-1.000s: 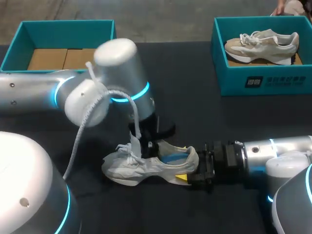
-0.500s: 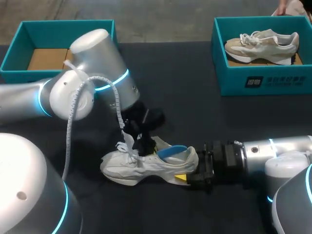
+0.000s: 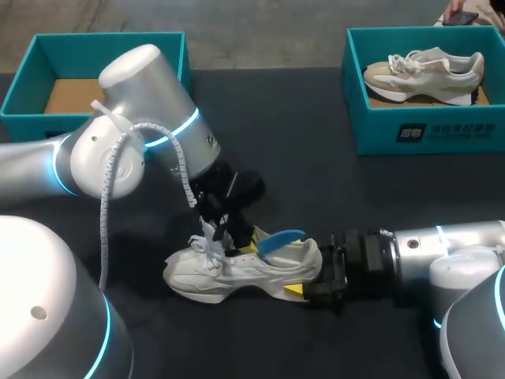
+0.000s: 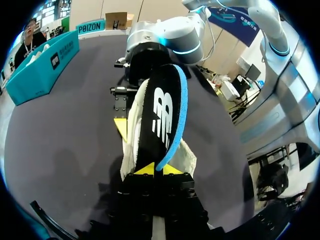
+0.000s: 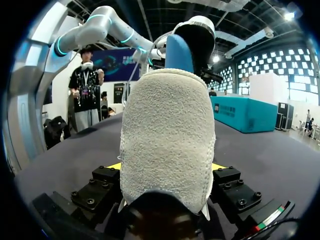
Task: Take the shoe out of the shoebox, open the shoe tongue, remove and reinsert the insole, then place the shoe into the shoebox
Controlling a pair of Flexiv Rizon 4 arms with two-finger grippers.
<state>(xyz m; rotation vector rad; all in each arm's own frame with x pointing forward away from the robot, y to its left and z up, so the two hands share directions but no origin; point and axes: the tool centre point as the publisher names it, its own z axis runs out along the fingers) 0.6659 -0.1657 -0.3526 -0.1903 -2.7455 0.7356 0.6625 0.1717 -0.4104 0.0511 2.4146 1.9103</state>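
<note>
The left fingers [image 4: 149, 169] pinch the blue-edged black insole [image 4: 162, 115]; the right fingers [image 5: 114, 166] clamp the white knit shoe [image 3: 237, 268] at its heel. Draw the insole out slowly, lengthwise.

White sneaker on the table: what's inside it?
A black insole with a blue edge sticks partly out of the white sneaker, pinched by the left fingers; the interior beneath it shows at the heel.

The dark counter [image 3: 316, 181] is viewed from above and behind, far edge included. The left wrist camera is pointed along the black blue-edged insole [image 4: 162, 117], close up, toward the right arm [image 4: 165, 35]. The right wrist camera is set close behind the heel of the white knit sneaker [image 5: 167, 140], facing the left arm [image 5: 100, 25]. The sneaker is shared by all views.
</note>
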